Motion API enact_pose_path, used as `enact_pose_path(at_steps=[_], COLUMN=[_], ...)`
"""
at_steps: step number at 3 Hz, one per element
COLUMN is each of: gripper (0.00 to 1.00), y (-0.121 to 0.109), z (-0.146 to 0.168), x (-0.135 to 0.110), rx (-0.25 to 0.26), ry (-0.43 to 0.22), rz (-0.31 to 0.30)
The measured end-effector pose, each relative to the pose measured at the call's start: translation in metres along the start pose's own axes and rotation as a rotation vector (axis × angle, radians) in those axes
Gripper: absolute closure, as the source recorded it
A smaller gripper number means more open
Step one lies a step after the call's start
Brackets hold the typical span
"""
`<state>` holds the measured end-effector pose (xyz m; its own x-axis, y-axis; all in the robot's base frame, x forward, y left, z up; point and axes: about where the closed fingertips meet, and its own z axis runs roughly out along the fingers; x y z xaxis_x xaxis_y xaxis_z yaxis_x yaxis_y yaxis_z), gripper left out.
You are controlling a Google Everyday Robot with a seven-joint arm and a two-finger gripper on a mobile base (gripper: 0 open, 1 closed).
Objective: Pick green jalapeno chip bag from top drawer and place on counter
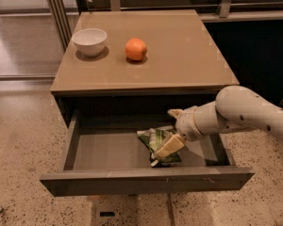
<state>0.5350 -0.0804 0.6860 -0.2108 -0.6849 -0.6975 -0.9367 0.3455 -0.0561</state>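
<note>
One white arm [245, 109] is reaching in from the right and dipping into the open top drawer [146, 180], which is standing pulled well out from the dark cabinet. Its gripper [162, 137] is hanging inside the drawer, right over the green chip bag [150, 138]. The two fingers [169, 146] are standing apart. The lower one is lying slantwise across the right part of the bag, while the upper one is pointing left near the back of the drawer, clear of the bag's top edge. So the pincer is spread wide and is not clamped on anything.

The bag is lying crumpled on the drawer floor, right of the middle and closer to the front panel than to the back.

Above, the tan counter [179, 51] is carrying a white bowl [89, 40] near its back left corner. A round orange fruit [136, 49] is sitting just to the right of the bowl, and the two are not touching. Speckled floor [19, 145] is showing around the cabinet.
</note>
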Motion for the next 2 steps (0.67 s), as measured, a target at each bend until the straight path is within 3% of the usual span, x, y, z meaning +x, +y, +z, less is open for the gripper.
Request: enact_pose_path(at_steps=[2], gripper=[0.08], y=[-0.004], z=[0.016], x=[0.017], rx=[0.015], ry=[0.002], rz=[0.012])
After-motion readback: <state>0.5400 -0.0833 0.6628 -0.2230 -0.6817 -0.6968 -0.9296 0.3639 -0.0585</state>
